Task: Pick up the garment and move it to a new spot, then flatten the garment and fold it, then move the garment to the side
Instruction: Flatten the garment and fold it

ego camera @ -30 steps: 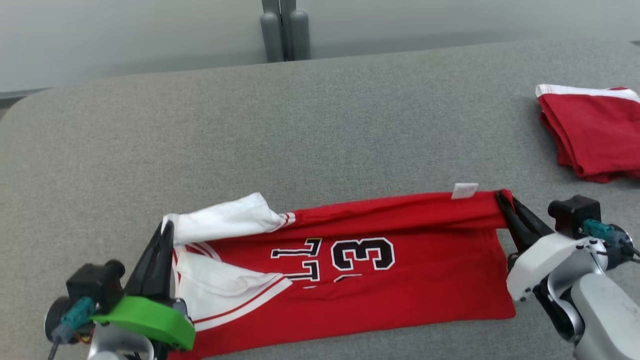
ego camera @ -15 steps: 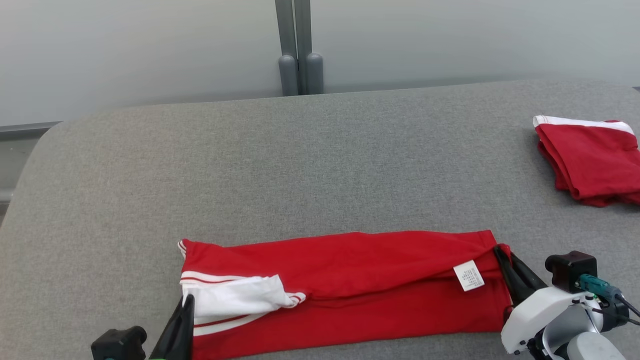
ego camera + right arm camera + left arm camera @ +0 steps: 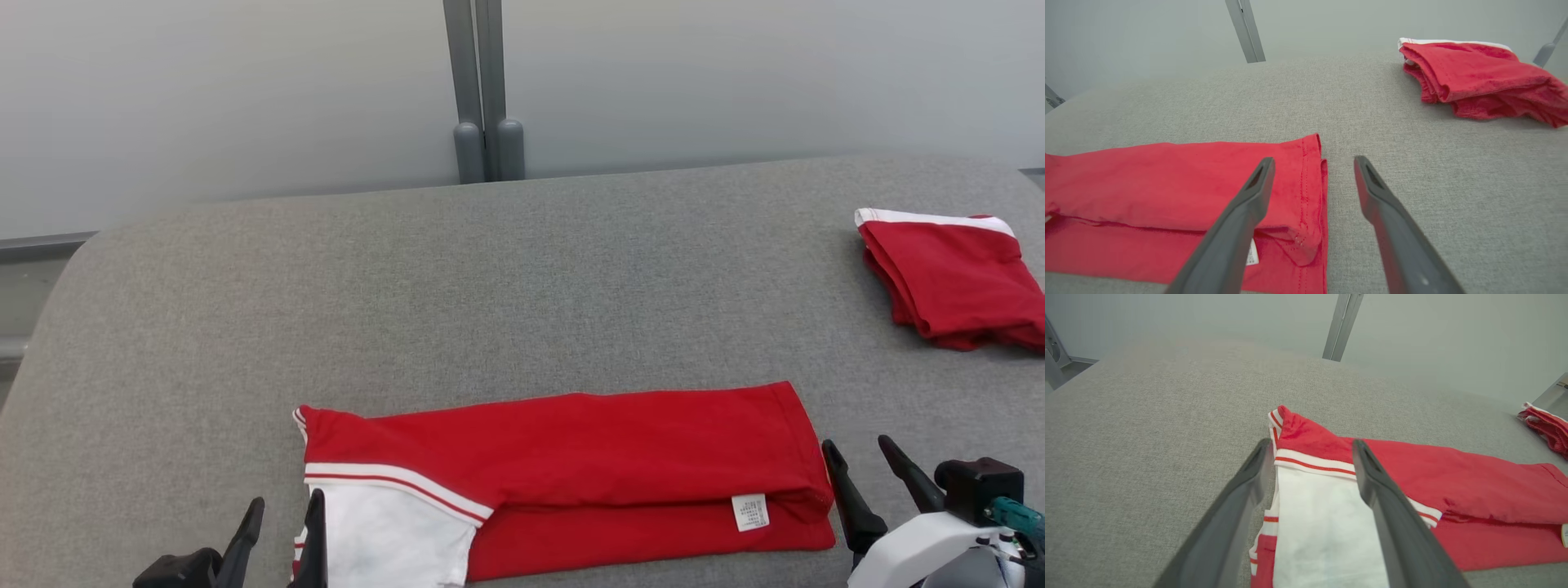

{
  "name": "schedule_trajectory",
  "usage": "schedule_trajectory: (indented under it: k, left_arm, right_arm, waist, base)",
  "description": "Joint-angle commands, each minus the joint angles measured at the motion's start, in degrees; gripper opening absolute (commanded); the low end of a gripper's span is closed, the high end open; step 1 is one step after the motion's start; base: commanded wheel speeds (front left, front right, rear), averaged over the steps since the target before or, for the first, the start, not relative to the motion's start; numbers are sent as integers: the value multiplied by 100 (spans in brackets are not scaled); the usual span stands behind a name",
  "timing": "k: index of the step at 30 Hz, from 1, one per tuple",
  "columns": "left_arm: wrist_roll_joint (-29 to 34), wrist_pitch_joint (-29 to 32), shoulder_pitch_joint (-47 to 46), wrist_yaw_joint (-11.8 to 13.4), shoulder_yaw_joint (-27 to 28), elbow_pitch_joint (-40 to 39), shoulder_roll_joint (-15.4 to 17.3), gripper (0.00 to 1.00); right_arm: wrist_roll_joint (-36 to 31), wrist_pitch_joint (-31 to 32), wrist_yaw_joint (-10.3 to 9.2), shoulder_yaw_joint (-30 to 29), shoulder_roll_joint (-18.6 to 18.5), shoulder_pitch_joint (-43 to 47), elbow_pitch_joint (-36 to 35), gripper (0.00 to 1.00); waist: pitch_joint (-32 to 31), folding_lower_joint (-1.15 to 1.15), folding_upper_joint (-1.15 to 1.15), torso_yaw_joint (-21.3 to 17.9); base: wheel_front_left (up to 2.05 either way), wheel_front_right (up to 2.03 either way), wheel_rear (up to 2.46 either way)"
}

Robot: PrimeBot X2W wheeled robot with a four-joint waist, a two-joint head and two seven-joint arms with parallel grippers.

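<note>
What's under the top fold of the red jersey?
Under the top fold, a lower red layer shows along the near edge, with a white label peeking out. Anything deeper between the layers is covered.

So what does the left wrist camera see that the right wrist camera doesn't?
Left wrist view's own: the left tool, open, over the red garment at its white striped end. Right wrist view's own: the right tool, open, straddling the stitched hem at the other end. Both share the red garment, the folded red pile and the grey table.
</note>
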Motion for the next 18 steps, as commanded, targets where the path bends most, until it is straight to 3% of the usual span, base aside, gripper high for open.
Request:
schedule_trajectory:
  k: [1,9,18]
  left_arm:
    - [14,-25,74,49,14,-63,31,100]
    - [109,-118,-87,139,9,-194,-8,100]
    - [233,-226,-338,193,-56,-29,-107,100]
  right_arm:
    - [-53,13,-2,-88,35,111,-108,100]
    - [-219,286,-1,-545,247,209,-417,100]
    - [-119,922,-2,-521,385,-371,296,100]
  waist:
    - [-51,0,0,-24]
    - [-139,0,0,-49]
    - [-128,0,0,100]
  base:
    - [0,0,0]
    - [0,0,0]
    - [0,0,0]
